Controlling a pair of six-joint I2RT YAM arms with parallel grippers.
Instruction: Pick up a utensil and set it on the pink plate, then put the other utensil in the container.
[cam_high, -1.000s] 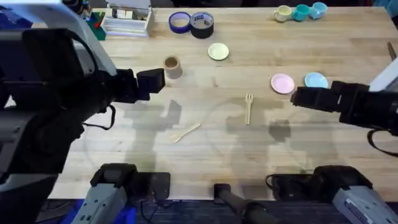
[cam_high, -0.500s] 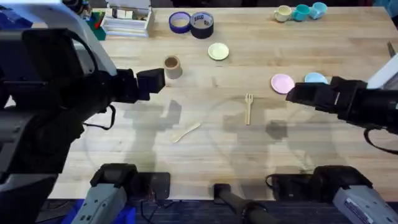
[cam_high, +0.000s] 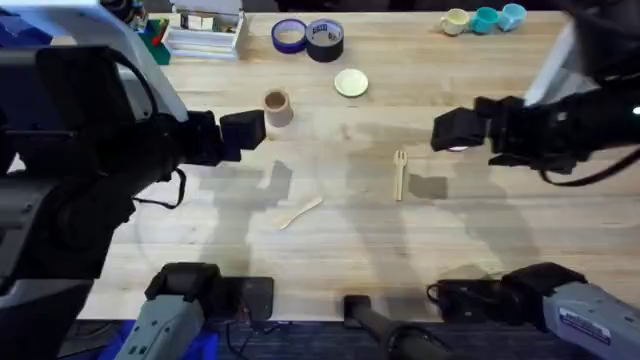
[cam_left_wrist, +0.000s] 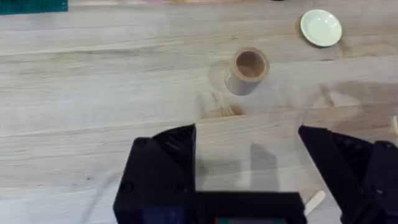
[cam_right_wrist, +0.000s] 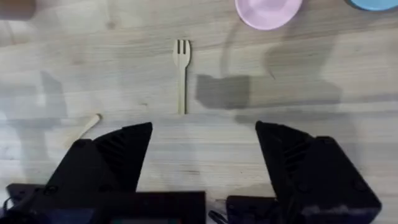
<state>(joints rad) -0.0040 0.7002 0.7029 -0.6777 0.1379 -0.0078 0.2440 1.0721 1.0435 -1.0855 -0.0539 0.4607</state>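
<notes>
The wooden fork (cam_high: 400, 175) lies flat mid-table, tines pointing away from the arms' bases; in the right wrist view the fork (cam_right_wrist: 181, 71) sits beyond my fingers. The wooden spoon (cam_high: 298, 212) lies to its left, nearer the bases. The tan container (cam_high: 277, 105) stands upright at the back left, its mouth visible as the container (cam_left_wrist: 247, 70). My right gripper (cam_high: 445, 130) hovers open over the pink plate (cam_right_wrist: 268, 11), covering it from overhead. My left gripper (cam_high: 250, 128) hangs open and holds nothing, just short of the container.
A pale yellow-green plate (cam_high: 351, 83) lies behind the fork. Two tape rolls (cam_high: 308, 37) and a box of supplies (cam_high: 205, 30) line the far edge, with small mugs (cam_high: 484, 18) at the far right. A blue plate's edge (cam_right_wrist: 373, 3) adjoins the pink one.
My right arm has swung left and toward the far side, so its gripper now covers the pink and blue plates from overhead. The left arm, fork and spoon have not moved.
</notes>
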